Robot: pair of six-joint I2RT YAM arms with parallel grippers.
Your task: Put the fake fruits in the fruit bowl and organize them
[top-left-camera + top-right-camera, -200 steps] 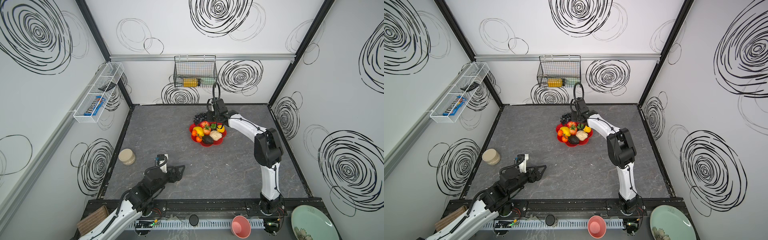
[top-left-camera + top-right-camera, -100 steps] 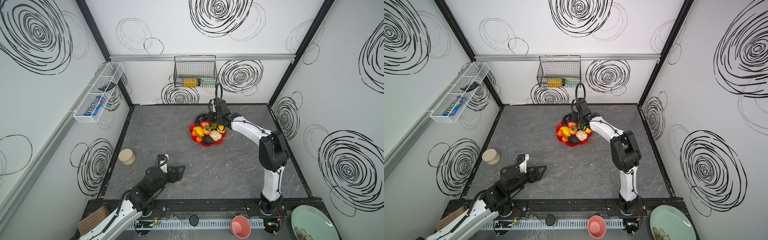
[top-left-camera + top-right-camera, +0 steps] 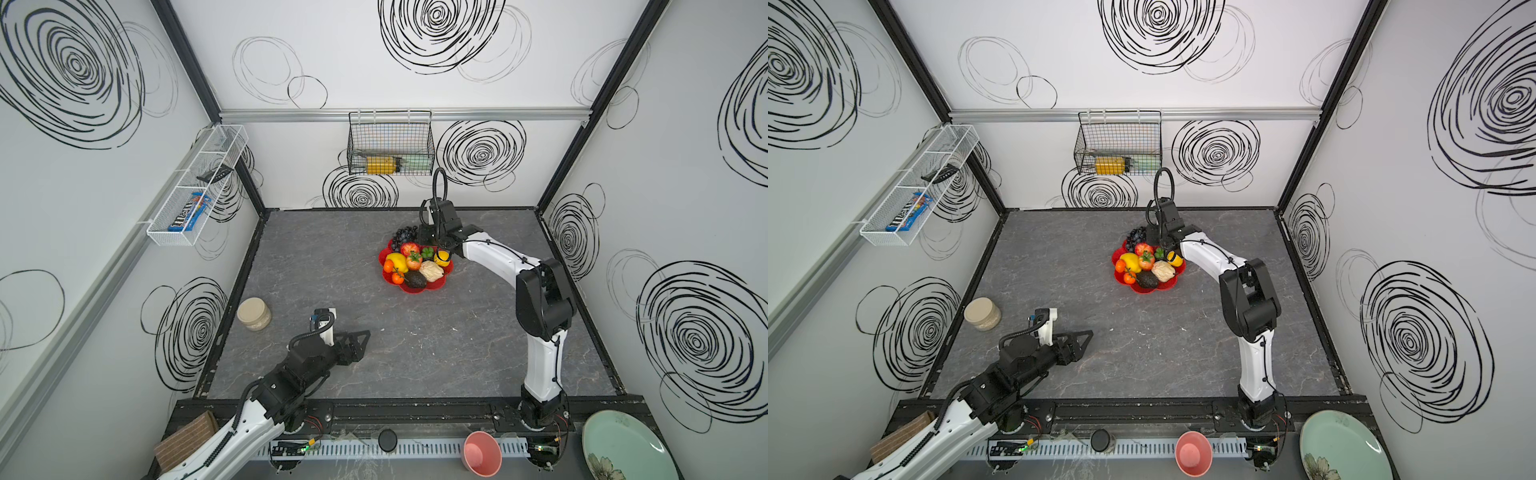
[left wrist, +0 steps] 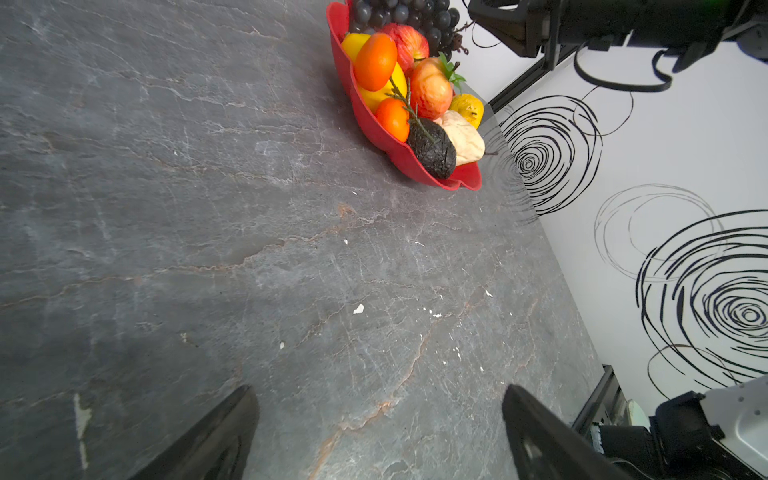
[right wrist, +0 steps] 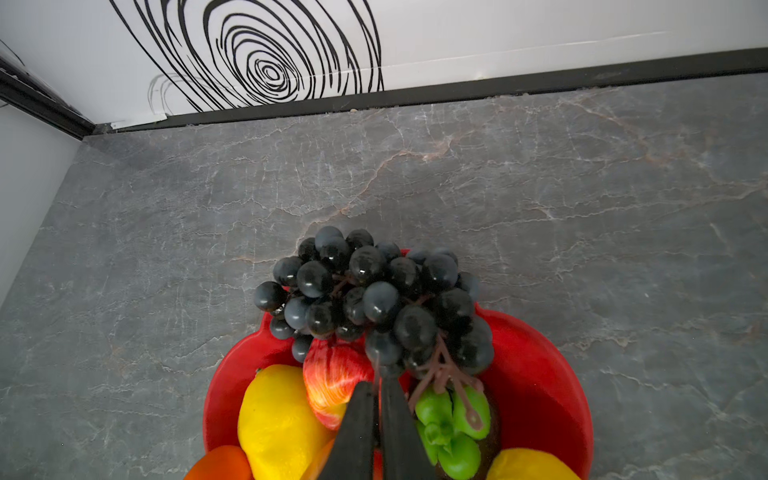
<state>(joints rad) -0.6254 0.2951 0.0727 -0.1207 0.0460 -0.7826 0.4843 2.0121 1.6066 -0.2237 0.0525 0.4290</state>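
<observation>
Bright, even light is cast; faint shadows are seen on the grey marbled table (image 3: 415, 345). Small glints are shown on the dark glossy plastic grape bunch (image 5: 370, 299). Edges are stretched by wide-angle distortion in both top views.

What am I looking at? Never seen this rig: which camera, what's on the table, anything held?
Two robot arms with two-finger grippers stand at the near edge of a grey stone-patterned table. Both top views come from one overhead stereo camera; the other two pictures come from cameras on the arms' wrists. On the table: a glossy red flower-shaped bowl full of small plastic fruits, with a dark grape bunch at its far rim, and a round tan lidded jar. The left gripper is open and empty. The right gripper is nearly shut at the grapes; whether it pinches a stem I cannot tell.
</observation>
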